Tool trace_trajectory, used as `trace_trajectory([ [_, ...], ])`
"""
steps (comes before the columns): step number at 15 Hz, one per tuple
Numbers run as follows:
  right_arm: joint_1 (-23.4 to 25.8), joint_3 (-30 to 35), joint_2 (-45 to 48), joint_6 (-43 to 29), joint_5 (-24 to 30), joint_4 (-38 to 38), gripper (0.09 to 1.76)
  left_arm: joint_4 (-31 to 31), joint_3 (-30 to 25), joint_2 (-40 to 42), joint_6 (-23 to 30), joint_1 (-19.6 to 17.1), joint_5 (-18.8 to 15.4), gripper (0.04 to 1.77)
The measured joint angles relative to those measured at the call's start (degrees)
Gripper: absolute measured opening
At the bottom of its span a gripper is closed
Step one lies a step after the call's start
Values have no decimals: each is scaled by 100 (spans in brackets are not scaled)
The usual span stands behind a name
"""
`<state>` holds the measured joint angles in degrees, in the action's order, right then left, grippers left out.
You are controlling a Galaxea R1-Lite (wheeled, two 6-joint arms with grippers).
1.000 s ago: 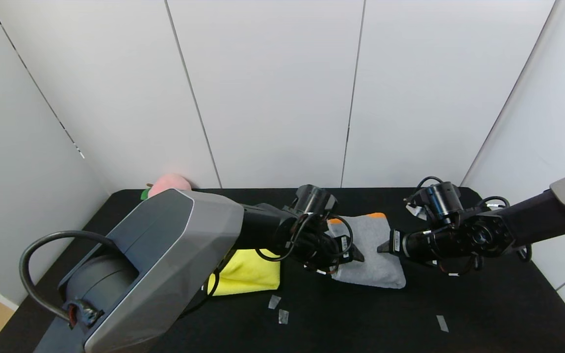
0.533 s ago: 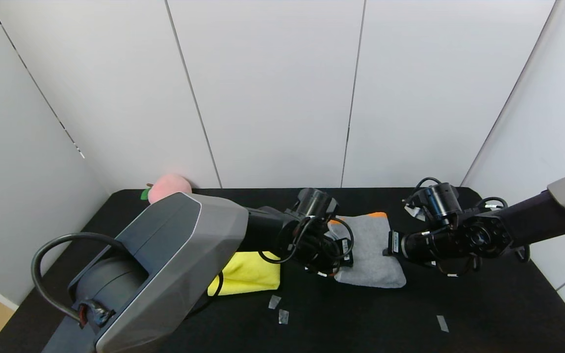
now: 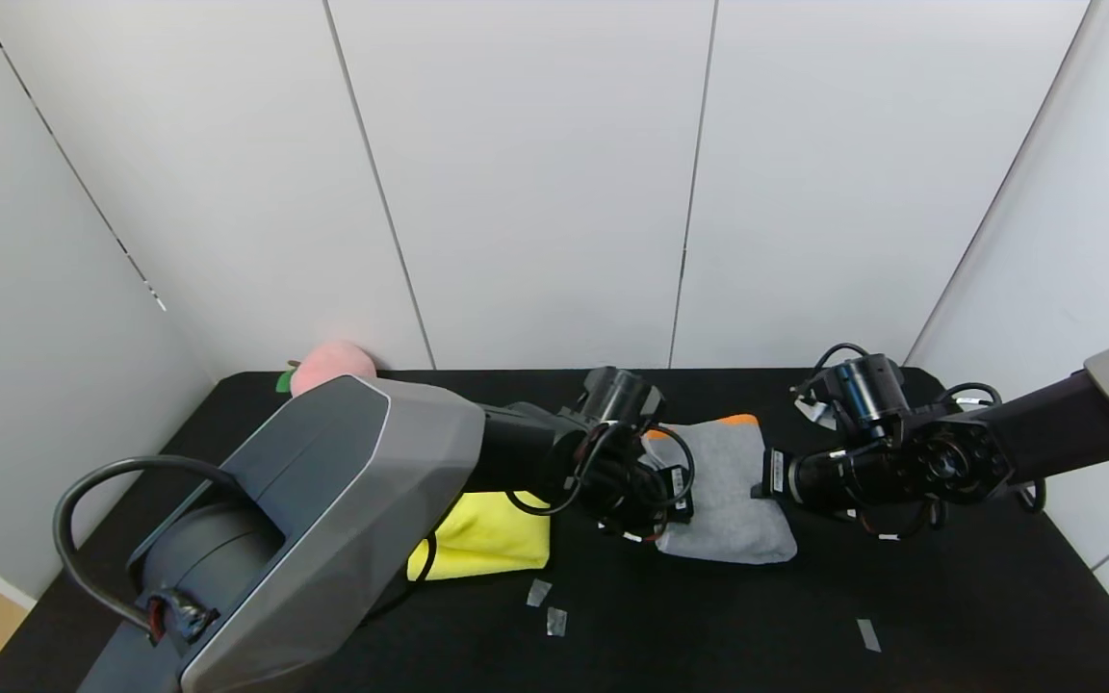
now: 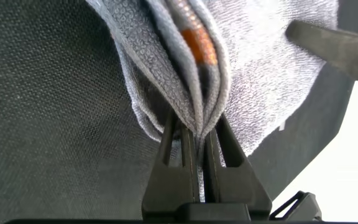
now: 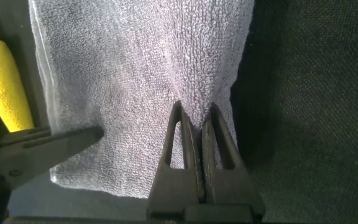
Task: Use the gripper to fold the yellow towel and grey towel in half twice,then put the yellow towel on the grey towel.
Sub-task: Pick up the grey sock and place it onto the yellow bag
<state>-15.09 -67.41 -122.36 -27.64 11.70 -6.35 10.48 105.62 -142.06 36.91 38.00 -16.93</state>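
A: Left hand [image 4: 194, 134]?

B: I've got it clamped on the grey towel's [image 3: 726, 491] stacked edge, layers pinched between the fingers.

A: Right hand [image 5: 196, 124]?

B: Mine's closed too, pinching the opposite edge of the same towel. Towel lies folded on the worktop [image 3: 949, 597] between the two hands.

A: Yellow towel [image 3: 489, 534]?

B: Folded flat, beside the left hand on the side away from the grey one, partly under my left arm.
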Motion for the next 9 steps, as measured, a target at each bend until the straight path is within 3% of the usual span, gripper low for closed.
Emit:
trace_trajectory([
  [9, -28, 55, 723, -30, 55, 39, 12, 402, -77, 820, -350, -10, 35, 18],
])
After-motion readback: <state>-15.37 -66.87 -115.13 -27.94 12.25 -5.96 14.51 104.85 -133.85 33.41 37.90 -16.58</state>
